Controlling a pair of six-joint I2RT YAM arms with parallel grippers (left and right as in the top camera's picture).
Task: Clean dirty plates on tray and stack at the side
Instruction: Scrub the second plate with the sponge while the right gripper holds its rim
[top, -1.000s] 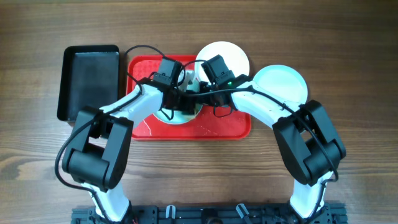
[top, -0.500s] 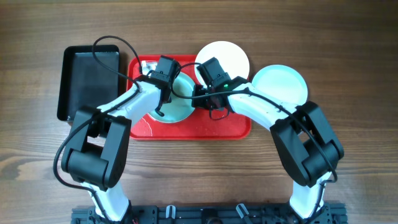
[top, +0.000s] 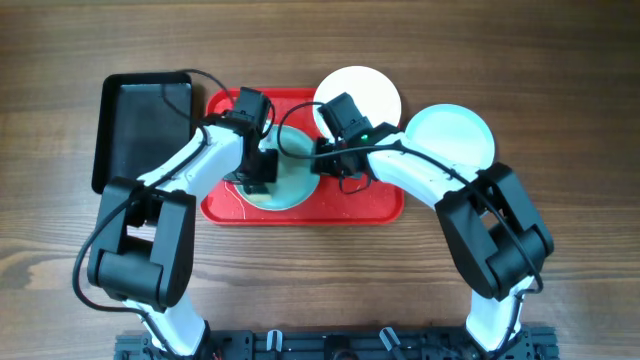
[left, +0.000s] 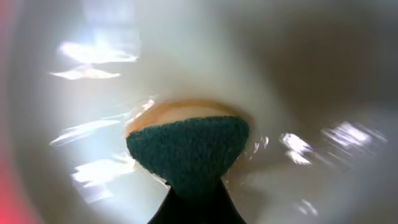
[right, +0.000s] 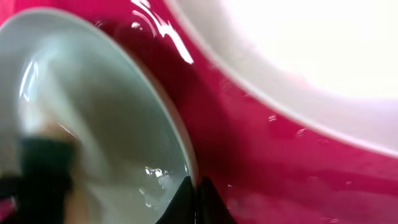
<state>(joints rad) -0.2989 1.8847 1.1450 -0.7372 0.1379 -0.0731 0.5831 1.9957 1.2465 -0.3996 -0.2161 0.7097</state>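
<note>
Tray (top: 350, 205): red, long axis left–right.
Mint plate (top: 295, 178): round, face up on tray.
Left hand (top: 262, 168): clamped on sponge (left: 186, 149), yellow face against the plate.
Right hand (top: 322, 158): clamped on plate's right rim.

My right gripper (right: 198, 200) pinches mint plate (right: 112, 99) at its rim, over red tray (right: 261, 149). Blurred dark sponge (right: 45, 171) on plate face. Cream plate (right: 311, 56) upper right.

Wooden table (top: 560, 60) with black bin (top: 140, 125), red tray (top: 360, 207), cream-white plate (top: 368, 88) and mint-blue plate (top: 452, 135).
</note>
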